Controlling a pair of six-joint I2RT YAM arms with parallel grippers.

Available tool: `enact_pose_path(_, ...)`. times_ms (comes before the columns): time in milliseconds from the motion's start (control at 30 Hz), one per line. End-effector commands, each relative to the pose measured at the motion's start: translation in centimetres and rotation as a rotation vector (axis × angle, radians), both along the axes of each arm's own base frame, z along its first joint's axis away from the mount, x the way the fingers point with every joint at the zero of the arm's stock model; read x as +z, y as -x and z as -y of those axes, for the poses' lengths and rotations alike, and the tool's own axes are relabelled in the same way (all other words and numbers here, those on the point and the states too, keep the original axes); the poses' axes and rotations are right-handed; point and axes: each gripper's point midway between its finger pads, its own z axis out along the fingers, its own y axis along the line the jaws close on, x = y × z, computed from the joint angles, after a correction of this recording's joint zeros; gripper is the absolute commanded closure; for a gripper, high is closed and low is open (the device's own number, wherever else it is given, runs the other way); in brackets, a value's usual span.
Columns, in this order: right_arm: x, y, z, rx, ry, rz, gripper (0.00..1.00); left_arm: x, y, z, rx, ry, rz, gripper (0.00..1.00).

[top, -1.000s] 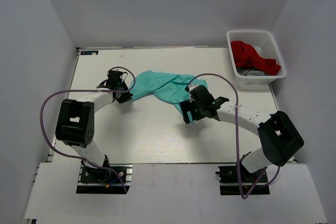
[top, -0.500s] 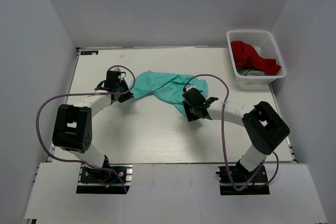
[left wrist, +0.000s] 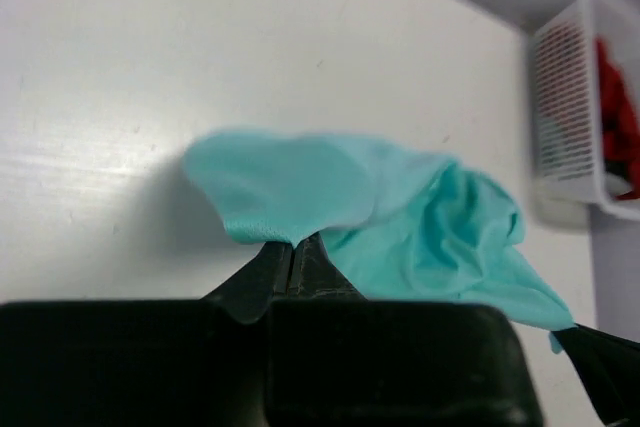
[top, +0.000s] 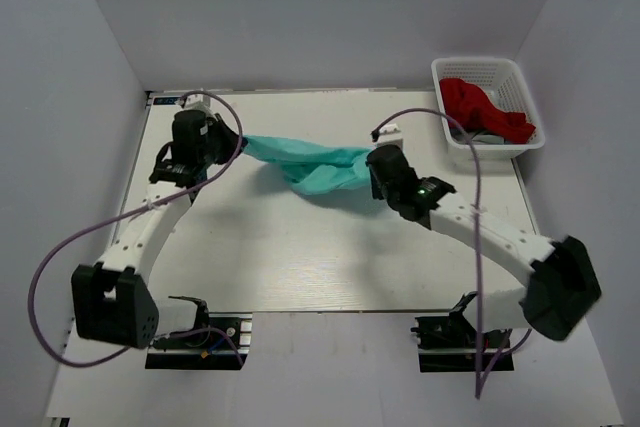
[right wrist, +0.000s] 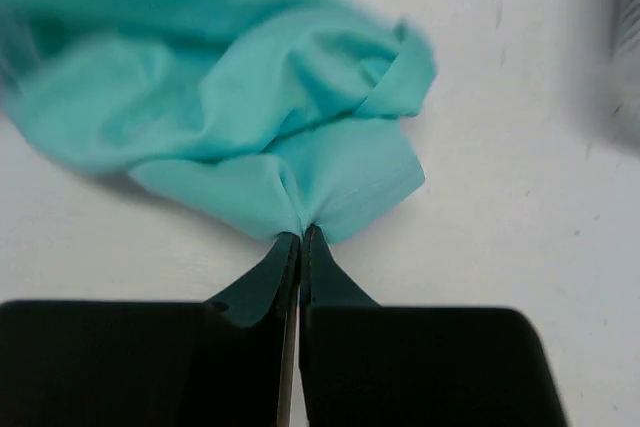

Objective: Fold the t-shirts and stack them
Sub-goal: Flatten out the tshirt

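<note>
T-shirt pinched in left end effector and right end effector.

The left end effector has its two fingers pressed together, pinching an edge of the t-shirt at their tips. The left arm is stretched far forward from its base, bent at the elbow, with the wrist turned so the fingers point across toward the right end effector. That one is likewise clamped tight on a fold of the same cloth. The right arm reaches forward and inward, fingers aimed back at the left one, the two well apart.
</note>
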Motion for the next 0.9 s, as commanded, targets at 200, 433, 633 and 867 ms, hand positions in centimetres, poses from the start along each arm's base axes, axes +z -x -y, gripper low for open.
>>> enact_pose_path(200,20.1,0.0,7.2,-0.248,-0.221,0.541,1.00,18.9,3.4,-4.7,0.223,0.018,0.421,1.00)
enact_pose_path(433,28.3,3.8,13.6,-0.404,-0.280,0.746,1.00,23.1,7.5,-12.3,0.608,-0.074,0.425,1.00)
enact_pose_path(633,30.2,6.6,15.9,-0.396,-0.358,0.816,1.00,24.0,10.4,-14.6,0.725,-0.085,0.425,1.00)
enact_pose_path(867,26.1,4.4,12.1,-0.281,-0.286,0.686,1.00,21.7,8.5,-13.1,0.654,-0.096,0.368,1.00)
